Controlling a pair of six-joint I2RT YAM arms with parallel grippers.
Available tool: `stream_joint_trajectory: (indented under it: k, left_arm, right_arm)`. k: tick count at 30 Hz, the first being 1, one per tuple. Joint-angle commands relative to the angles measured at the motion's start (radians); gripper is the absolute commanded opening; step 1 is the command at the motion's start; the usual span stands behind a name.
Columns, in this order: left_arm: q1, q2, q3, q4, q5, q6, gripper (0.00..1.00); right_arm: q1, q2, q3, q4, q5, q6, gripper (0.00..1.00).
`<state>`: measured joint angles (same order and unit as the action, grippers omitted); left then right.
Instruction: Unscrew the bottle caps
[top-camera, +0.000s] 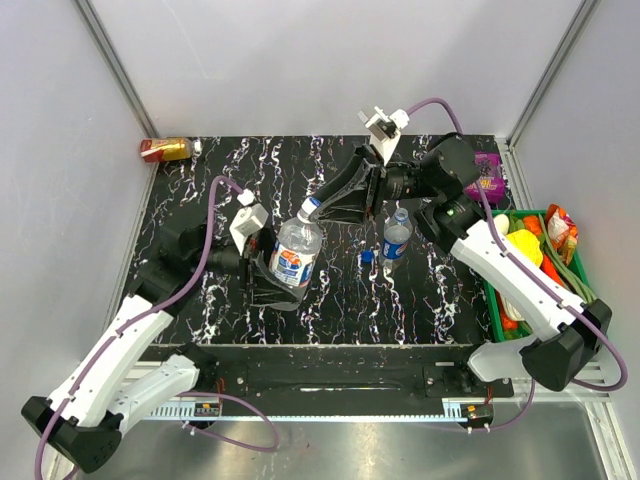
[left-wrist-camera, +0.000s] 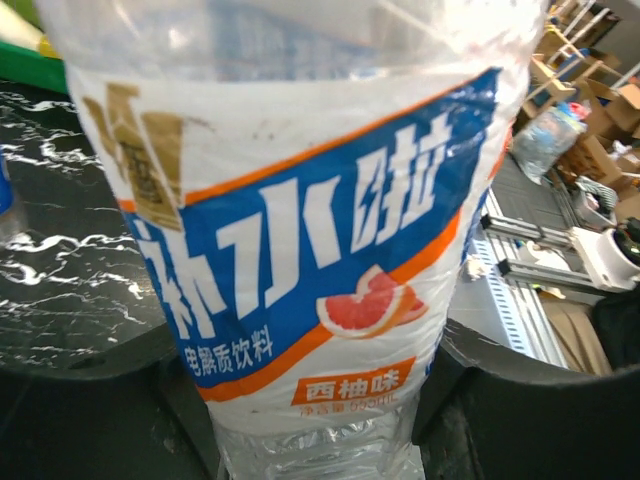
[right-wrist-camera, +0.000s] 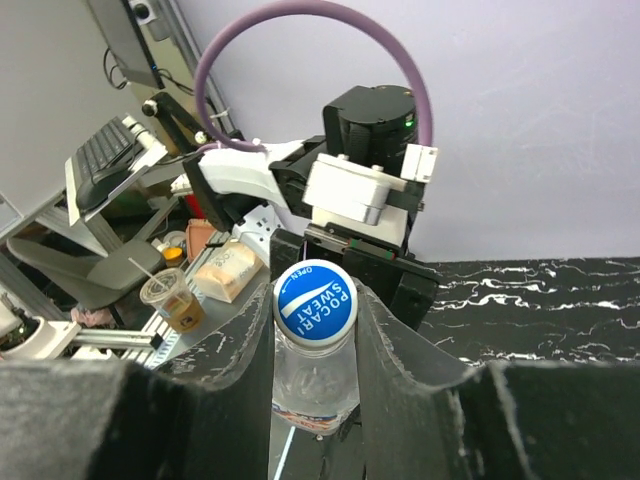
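Top external view: the left gripper (top-camera: 285, 278) is clamped on the body of the white-labelled bottle (top-camera: 297, 255), which it holds tilted over the middle of the marbled table (top-camera: 200, 185). The right gripper (right-wrist-camera: 315, 325) is closed on that bottle's blue-topped cap (right-wrist-camera: 314, 304). To the right, the Pepsi bottle (top-camera: 396, 238) stands with the dark blue cap (top-camera: 367, 257) lying just beside it. The step in hand appears to be unscrewing the blue-topped cap. The next move likely calls for rotating the right wrist about the bottle axis while the left grip prevents the body from turning.
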<state>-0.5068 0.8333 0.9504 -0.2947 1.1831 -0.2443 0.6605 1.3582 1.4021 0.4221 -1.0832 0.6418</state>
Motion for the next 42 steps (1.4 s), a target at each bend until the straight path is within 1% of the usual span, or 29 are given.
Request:
stream_joint_trajectory:
  k: [1,2,6,13,17,25,28,31,34,36,42]
  left_arm:
    - [0.007,-0.016,0.004,0.290,0.190,-0.124,0.00]
    - [0.005,-0.013,0.002,0.314,0.191,-0.133,0.00]
    - [0.007,-0.007,0.002,0.296,0.175,-0.118,0.00]
    - [0.007,0.003,0.022,0.128,0.135,0.009,0.00]
    - [0.007,0.003,0.027,0.071,0.108,0.054,0.00]
    - [0.008,0.013,0.031,-0.020,0.059,0.111,0.00]
    - [0.007,0.013,0.037,-0.053,0.032,0.138,0.00]
    - [0.007,0.012,0.044,-0.081,-0.014,0.157,0.00]
    - [0.007,0.006,0.057,-0.125,-0.101,0.186,0.00]
    - [0.007,-0.005,0.063,-0.149,-0.204,0.198,0.00]
    - [0.007,-0.060,0.051,-0.201,-0.649,0.203,0.00]
  right_arm:
    - [0.004,-0.018,-0.023,0.075,-0.055,0.019,0.00]
    - [0.002,-0.018,-0.023,0.081,-0.057,0.025,0.00]
    - [0.002,-0.016,-0.023,0.083,-0.049,0.030,0.00]
    - [-0.002,-0.027,-0.041,0.081,-0.012,0.024,0.00]
    - [-0.022,-0.062,-0.074,0.093,0.069,0.027,0.00]
    - [-0.068,-0.180,-0.159,0.099,0.328,0.032,0.00]
    - [-0.073,-0.202,-0.178,0.081,0.379,0.018,0.00]
    - [-0.076,-0.203,-0.176,0.041,0.391,-0.002,0.00]
    - [-0.076,-0.197,-0.176,0.003,0.399,-0.014,0.00]
    - [-0.075,-0.191,-0.176,-0.031,0.408,-0.025,0.00]
    - [-0.078,-0.136,-0.161,-0.201,0.479,-0.086,0.00]
